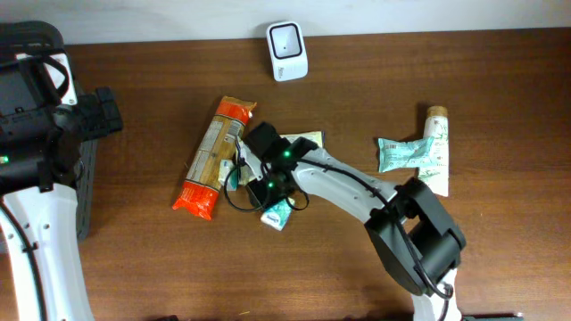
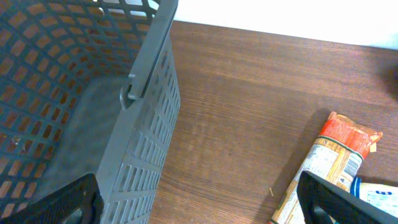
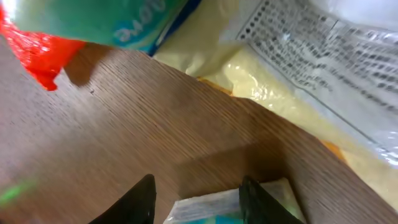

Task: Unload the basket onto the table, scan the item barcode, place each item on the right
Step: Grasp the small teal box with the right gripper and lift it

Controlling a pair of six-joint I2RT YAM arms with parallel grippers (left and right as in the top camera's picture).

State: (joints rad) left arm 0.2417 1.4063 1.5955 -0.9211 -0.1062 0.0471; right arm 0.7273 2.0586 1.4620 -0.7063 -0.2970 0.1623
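Wood-grain desk (image 1: 161, 267) held the clutter. You had the right gripper (image 3: 196, 199) open at a small teal-and-white packet (image 1: 277, 214) beside the pasta bag (image 1: 214, 159); pickup step. Next: grip it. Left gripper (image 2: 199, 205) released, over the basket (image 2: 74, 93); only the left wrist view showed its mesh.

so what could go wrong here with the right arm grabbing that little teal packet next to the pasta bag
1. The right gripper may pinch only the edge of the small teal packet, so it may slip out when lifted.
2. The orange pasta bag lies right alongside, and lifting could drag or nudge it.
3. The white scanner sits at the far table edge, so the arm may have to carry a loosely held packet past the pasta bag to reach it.
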